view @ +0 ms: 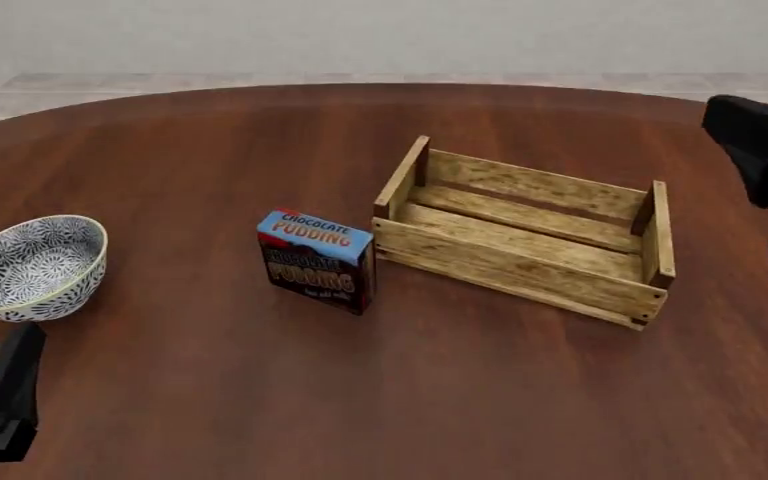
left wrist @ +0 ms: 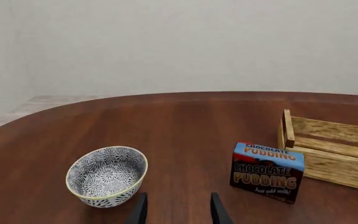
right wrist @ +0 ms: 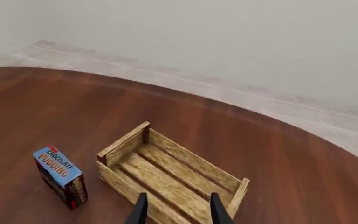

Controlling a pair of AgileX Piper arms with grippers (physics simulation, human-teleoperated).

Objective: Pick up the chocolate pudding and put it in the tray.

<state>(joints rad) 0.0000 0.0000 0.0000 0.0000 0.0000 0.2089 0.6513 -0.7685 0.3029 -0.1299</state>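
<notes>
The chocolate pudding (view: 315, 260) stands upright on the brown table, just left of the tray (view: 518, 272), a light wooden slatted crate that is empty. They stand close, and I cannot tell if they touch. My left gripper (view: 17, 360) is low at the near left, apart from the carton. In the left wrist view it (left wrist: 179, 212) is open and empty, with the pudding (left wrist: 267, 172) and the tray (left wrist: 331, 165) ahead. My right gripper (view: 744, 130) hangs above the table's far right. In the right wrist view it (right wrist: 177, 212) is open and empty, above the tray (right wrist: 124, 141) and the pudding (right wrist: 61, 176).
A blue-and-white patterned bowl (view: 31, 267) sits at the left, close to my left gripper; it also shows in the left wrist view (left wrist: 107, 176). The round table's far edge (view: 384, 86) runs along the back before a pale floor and wall.
</notes>
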